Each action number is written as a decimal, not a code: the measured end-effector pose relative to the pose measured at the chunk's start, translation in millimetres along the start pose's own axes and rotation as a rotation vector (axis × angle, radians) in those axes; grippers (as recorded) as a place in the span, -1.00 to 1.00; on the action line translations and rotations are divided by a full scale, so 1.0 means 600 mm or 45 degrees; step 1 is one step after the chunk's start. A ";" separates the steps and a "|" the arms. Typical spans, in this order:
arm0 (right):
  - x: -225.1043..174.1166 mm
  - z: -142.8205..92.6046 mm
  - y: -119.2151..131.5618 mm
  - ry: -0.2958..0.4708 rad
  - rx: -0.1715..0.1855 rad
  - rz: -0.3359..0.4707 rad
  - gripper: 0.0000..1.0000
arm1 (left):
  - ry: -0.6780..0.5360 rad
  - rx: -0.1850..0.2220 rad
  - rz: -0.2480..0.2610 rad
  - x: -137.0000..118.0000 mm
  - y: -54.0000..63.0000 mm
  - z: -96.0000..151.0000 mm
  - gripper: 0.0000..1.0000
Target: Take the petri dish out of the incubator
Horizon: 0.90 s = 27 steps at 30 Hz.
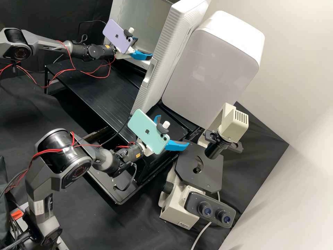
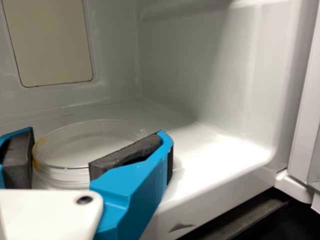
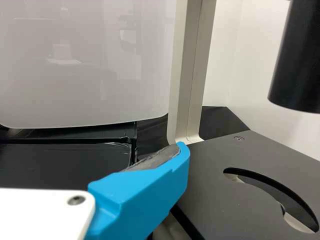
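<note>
- Nearest, low centre of the high view: right gripper (image 1: 177,145) hanging over the black rack's end by the microscope (image 1: 187,205) stage, just beside the incubator (image 1: 173,45); open or closed, cannot tell
- Farther back, upper left of the high view: left gripper (image 1: 140,55) inside the incubator mouth; spread wide in the left wrist view, grey pads (image 2: 127,155) on either side of the petri dish (image 2: 75,150), close to its rim, contact not to be told
- Petri dish lying flat on the white chamber floor (image 2: 215,150), lower left of the left wrist view, near the front and well short of the back wall (image 2: 115,95)
- Probable trouble closest in: the rounded front lip (image 2: 225,185) and the door frame (image 2: 305,125) at the right edge, likely to snag or tip a dish dragged low or swung wide on the way out
- Next, at the pads: a squeeze on a low, smooth, clear rim, so a pinch set too high likely to lift only a lid, if any, or to squirt the dish out sideways
- Deepest: an uneven close, one pad landing first, likely to shove the dish over the slick floor sideways instead of seizing it
- Round, so no long axis and no pointing end; broad face up, short axis upright, rim level with the floor
</note>
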 end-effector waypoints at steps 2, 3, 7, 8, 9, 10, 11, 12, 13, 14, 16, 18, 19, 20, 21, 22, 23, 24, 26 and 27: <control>0.000 0.000 0.000 0.000 0.000 0.000 1.00 | 0.000 0.000 0.000 0.000 0.000 0.000 -1.00; 0.000 0.000 0.000 0.000 0.000 0.000 1.00 | 0.000 0.000 0.000 0.000 0.000 0.000 -1.00; 0.000 0.000 0.000 0.000 0.000 0.000 1.00 | 0.000 0.000 0.000 0.000 0.000 0.000 -1.00; 0.000 0.000 0.000 0.000 0.000 0.000 1.00 | 0.000 0.000 0.000 0.000 0.000 0.000 -1.00; 0.000 0.000 0.000 0.000 0.000 0.000 1.00 | -0.001 0.000 0.002 -0.001 0.002 0.000 -1.00; 0.000 0.000 0.000 0.000 0.000 0.000 1.00 | -0.001 0.000 0.002 -0.001 0.002 0.000 -1.00; 0.000 0.000 0.000 0.000 0.000 0.000 1.00 | -0.001 0.000 0.002 -0.001 0.002 0.000 -1.00; 0.000 0.000 0.000 0.000 0.000 0.000 1.00 | -0.001 0.000 0.002 -0.001 0.002 0.000 -1.00; 0.000 0.000 0.000 0.000 0.000 0.000 1.00 | -0.001 0.000 0.002 -0.001 0.002 0.000 -1.00; 0.000 0.000 0.000 0.000 0.000 0.000 1.00 | -0.001 0.000 0.002 -0.001 0.002 0.000 -1.00; 0.000 0.000 0.000 0.000 0.000 0.000 1.00 | 0.000 0.000 0.001 -0.001 0.001 0.000 -1.00; 0.000 0.000 0.000 0.000 0.000 0.000 1.00 | 0.000 0.002 -0.004 -0.002 0.000 0.000 -1.00; 0.000 0.000 0.000 0.000 0.000 0.000 1.00 | 0.000 -0.004 -0.007 -0.002 -0.002 -0.001 -1.00; 0.000 0.000 0.000 0.000 0.000 0.000 1.00 | 0.003 -0.006 0.001 -0.003 -0.001 -0.001 -1.00; 0.000 0.000 0.000 0.000 0.000 0.000 1.00 | -0.001 -0.010 0.003 -0.004 -0.001 -0.001 -1.00; 0.000 0.000 0.000 0.000 0.000 0.000 1.00 | -0.006 -0.002 0.006 -0.007 -0.002 -0.001 -1.00; 0.000 0.000 0.000 0.000 0.000 0.000 1.00 | -0.006 -0.001 0.009 -0.008 -0.002 -0.001 -1.00; 0.000 0.000 0.000 0.000 0.000 0.000 1.00 | -0.011 0.001 0.011 -0.011 -0.001 -0.001 -1.00; 0.000 0.000 0.000 0.000 0.000 0.000 1.00 | -0.017 0.000 0.017 -0.016 0.003 -0.002 -1.00; 0.000 0.000 0.000 0.000 0.000 0.000 1.00 | -0.021 0.006 0.013 -0.018 0.002 -0.002 -1.00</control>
